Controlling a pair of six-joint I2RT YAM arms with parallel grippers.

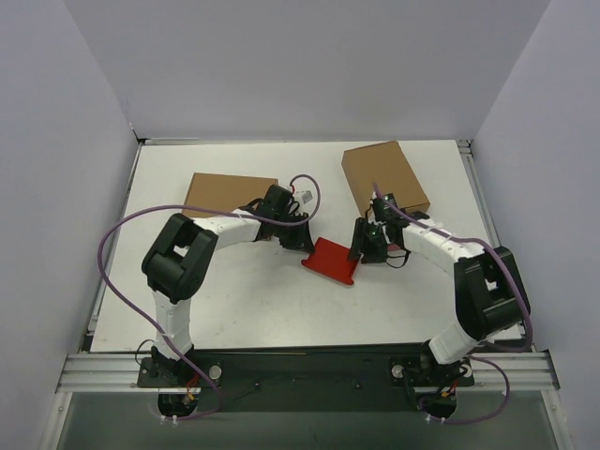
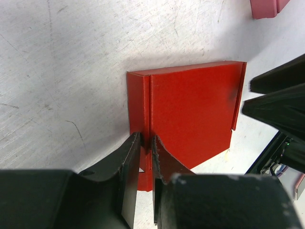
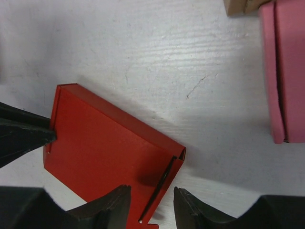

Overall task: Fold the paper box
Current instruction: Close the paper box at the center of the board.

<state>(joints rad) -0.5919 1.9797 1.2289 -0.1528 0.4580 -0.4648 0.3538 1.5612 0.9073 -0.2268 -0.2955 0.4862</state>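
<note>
The paper box [image 1: 330, 260] lies near the middle of the table [image 1: 281, 300], a flat bright red shape with creased side walls, set between the two grippers. In the left wrist view its broad top panel [image 2: 190, 114] faces up, with a narrow strip folded along one side.

The left gripper [image 2: 145, 143] is clenched on that strip: its fingers [image 2: 128, 162] press the thin red wall from both sides with almost no gap.

At the opposite edge, the right gripper [image 3: 150, 195] stands released. One finger [image 3: 114, 205] sits over the top panel [image 3: 109, 152] and the other [image 3: 190, 205] hangs outside the box, with the raised side flap between them and a gap to the outer finger.

A pink box [image 3: 286, 71] lies apart from the red one, toward the right side. Two brown boxes rest farther back on the table, one behind the left arm [image 1: 230, 192] and one behind the right arm [image 1: 384, 176].
</note>
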